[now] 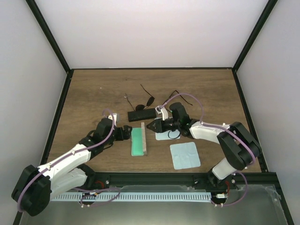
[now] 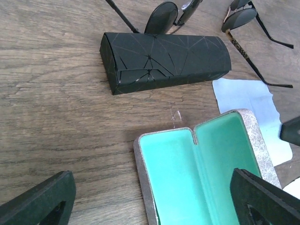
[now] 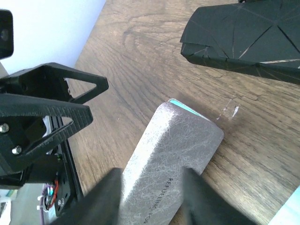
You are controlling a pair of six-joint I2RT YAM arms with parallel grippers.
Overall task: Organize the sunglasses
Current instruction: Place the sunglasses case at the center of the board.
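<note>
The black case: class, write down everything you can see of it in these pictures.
The black case is an oblong matte box crossed by thin pale lines in a triangle pattern, closed by a fold-over flap. It lies flat on the wooden table, just beyond the open green-lined case and apart from it. One pair of sunglasses lies right behind its far edge; whether they touch cannot be told.

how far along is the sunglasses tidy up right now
Early. Done: the silver case lies open, its green lining empty. In hand: the right hand is just to the right of its lid; the left hand is open near it. Left: one pair of sunglasses and the second pair lie loose on the table beyond the closed black case, neither stowed.
</note>
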